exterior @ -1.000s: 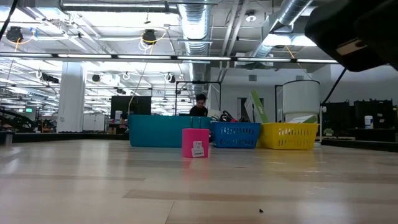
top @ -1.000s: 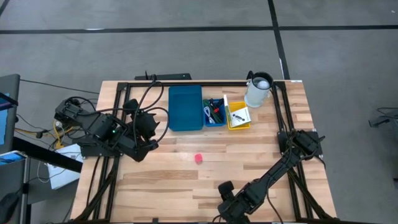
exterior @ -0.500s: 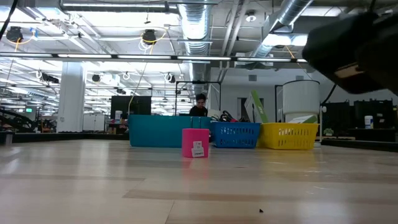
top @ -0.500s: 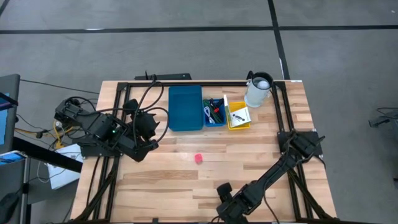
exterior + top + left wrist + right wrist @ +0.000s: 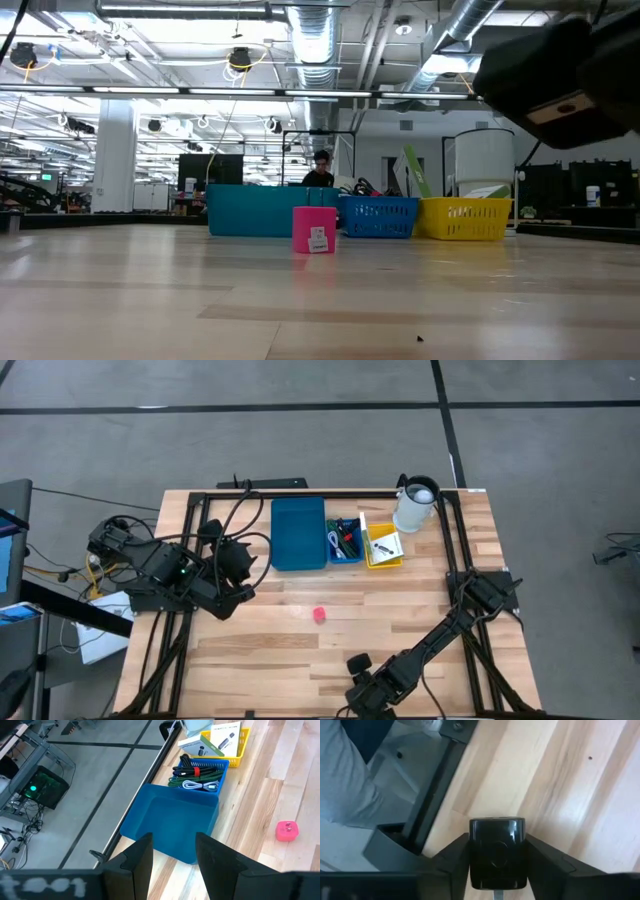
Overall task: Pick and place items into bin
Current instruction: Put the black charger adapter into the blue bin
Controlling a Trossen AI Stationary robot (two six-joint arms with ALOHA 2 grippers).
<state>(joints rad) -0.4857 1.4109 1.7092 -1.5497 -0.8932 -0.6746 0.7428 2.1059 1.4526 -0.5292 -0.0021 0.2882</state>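
Our right gripper [image 5: 357, 682] has slid a bit further left, well short of the pink block [image 5: 318, 615], fingers closing on a black block [image 5: 497, 853], so binning's next.

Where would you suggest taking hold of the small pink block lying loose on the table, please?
Probably from straight above, closing on two opposite flat side faces of the pink block. It stands upright and alone on the table, with open wood on every side, and its boxy shape offers parallel faces.

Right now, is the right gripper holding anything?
Not yet: in the right wrist view, the right gripper is closing on a black block above the table's near edge.
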